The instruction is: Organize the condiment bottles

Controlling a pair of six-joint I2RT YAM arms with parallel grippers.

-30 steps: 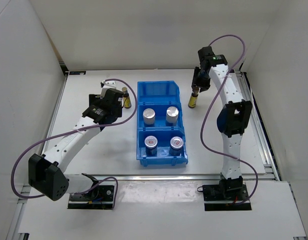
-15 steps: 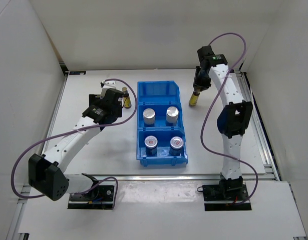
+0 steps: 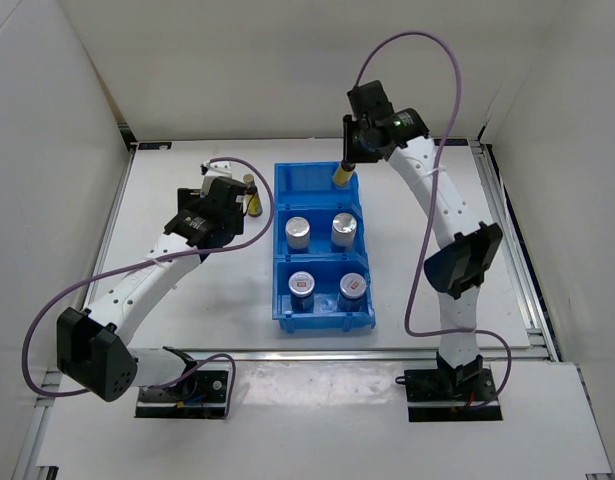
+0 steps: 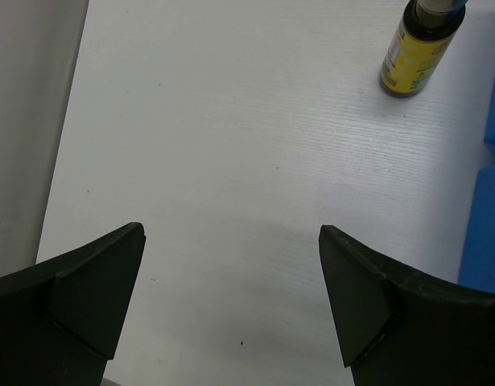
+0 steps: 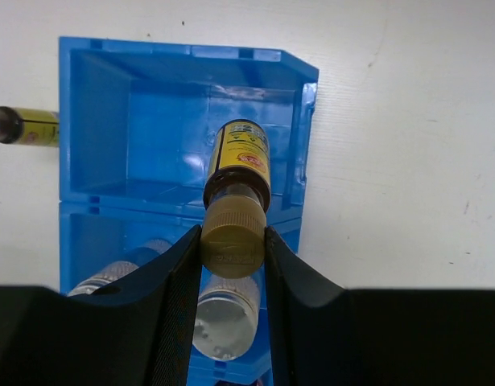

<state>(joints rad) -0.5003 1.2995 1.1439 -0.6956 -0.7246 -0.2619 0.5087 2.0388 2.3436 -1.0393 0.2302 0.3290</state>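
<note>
Right pincer [image 5: 233, 248] grips amber bottle [image 5: 241, 157] over bin [image 5: 94, 104].

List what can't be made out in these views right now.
Left wrist: the standing amber bottle loses its cap to the top edge.
Right wrist: a white cylinder sits partly behind the right gripper and the held bottle.
Top external: the jar lid print is too small to read.
</note>
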